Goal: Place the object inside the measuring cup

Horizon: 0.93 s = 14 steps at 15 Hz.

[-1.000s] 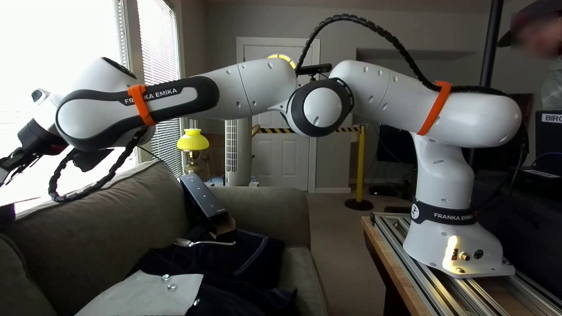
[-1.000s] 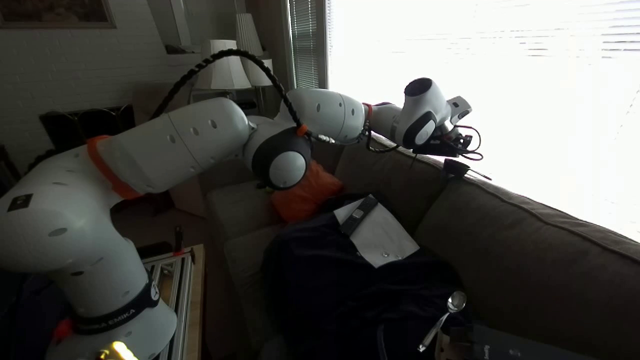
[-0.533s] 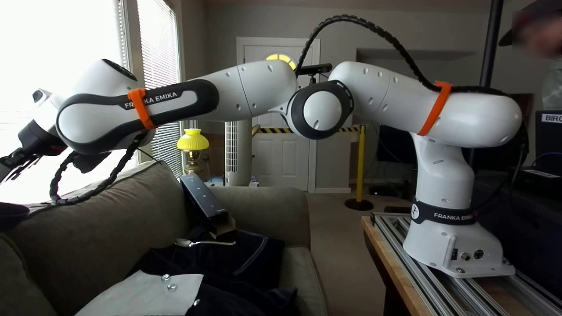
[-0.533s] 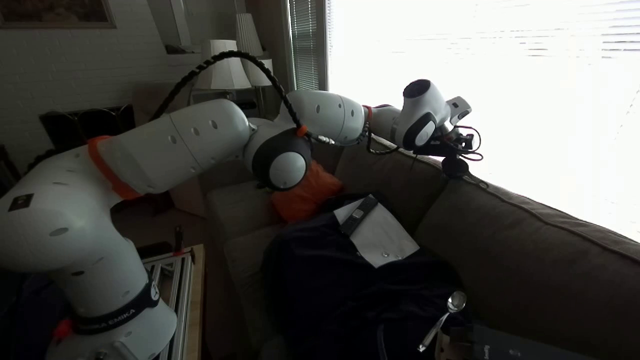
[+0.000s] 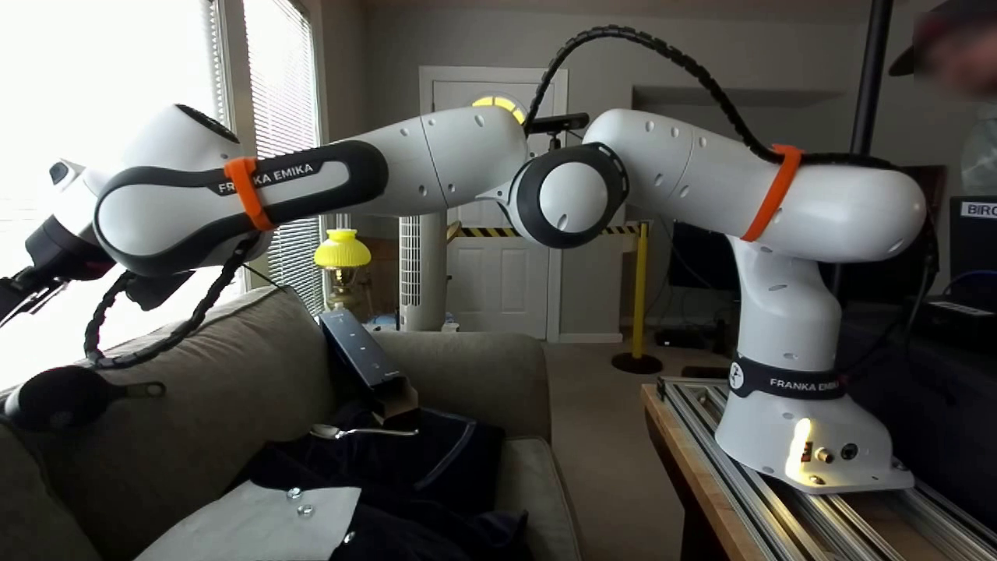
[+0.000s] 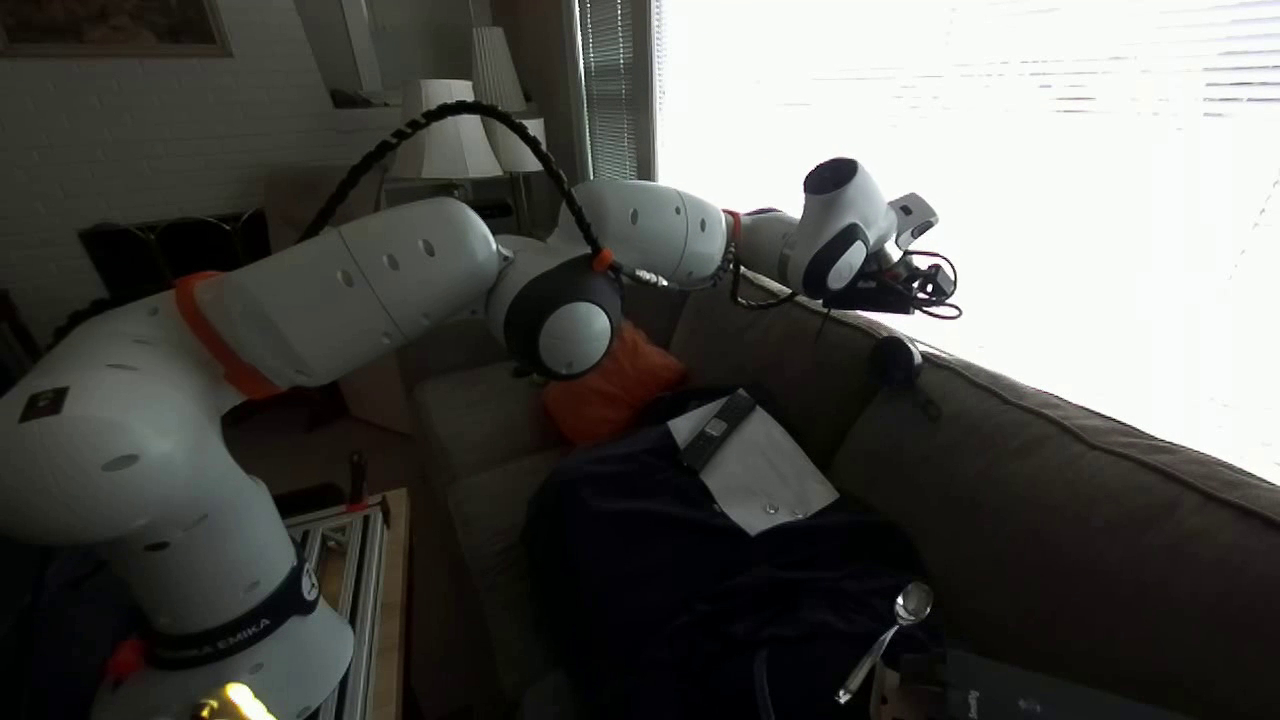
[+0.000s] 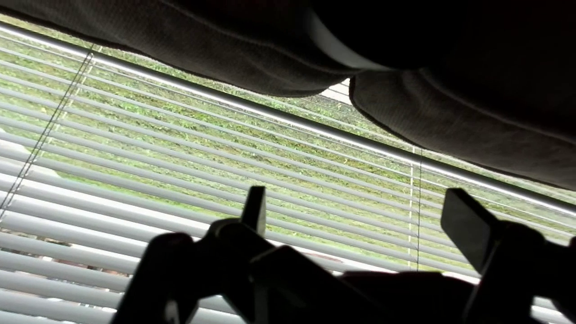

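Observation:
A black measuring cup (image 5: 66, 397) with a flat handle is tipped over, its rounded outside towards an exterior view. It is at the sofa backrest, below my gripper (image 6: 935, 285); whether it touches the cushion I cannot tell. Its inside is hidden. At the top of the wrist view, a dark round shape with a grey crescent is probably the cup (image 7: 335, 42). My gripper (image 7: 355, 200) stands open, with only the blinds behind the gap between its fingers. Which thing is the object I cannot tell.
The sofa backrest (image 6: 1060, 470) runs below the arm, beside the window blinds (image 7: 180, 148). On the sofa lie a spoon (image 6: 885, 640), a remote (image 6: 718, 430), a white sheet (image 5: 257, 518) with clear beads (image 5: 304, 509), dark cloth and a tilted box (image 5: 362, 351).
The measuring cup has dropped from just under my gripper and tipped over, its handle swinging from the window side towards the sofa seat. My gripper has opened. The arm has barely shifted.

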{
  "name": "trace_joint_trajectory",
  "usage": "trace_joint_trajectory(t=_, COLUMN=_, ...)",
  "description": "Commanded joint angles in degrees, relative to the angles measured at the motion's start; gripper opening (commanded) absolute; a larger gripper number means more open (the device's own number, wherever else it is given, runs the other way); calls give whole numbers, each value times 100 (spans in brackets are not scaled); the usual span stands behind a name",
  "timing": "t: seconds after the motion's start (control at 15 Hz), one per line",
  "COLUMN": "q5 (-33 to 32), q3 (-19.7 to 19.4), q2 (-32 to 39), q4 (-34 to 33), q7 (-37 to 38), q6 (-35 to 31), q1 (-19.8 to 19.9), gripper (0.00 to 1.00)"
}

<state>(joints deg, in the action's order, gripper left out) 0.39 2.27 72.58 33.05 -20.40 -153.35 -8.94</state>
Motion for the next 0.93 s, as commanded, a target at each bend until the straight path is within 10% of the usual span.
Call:
trace_joint_trajectory(t=0.0, q5=-68, q3=13, q2=-113, q4=-81, q7=-243, q6=548, q1=-46, gripper=100)
trace_joint_trajectory(t=0.87, q5=-150, q3=-62, q2=-1325, q4=116, q7=-1052, q6=4823, q1=40, gripper=100)
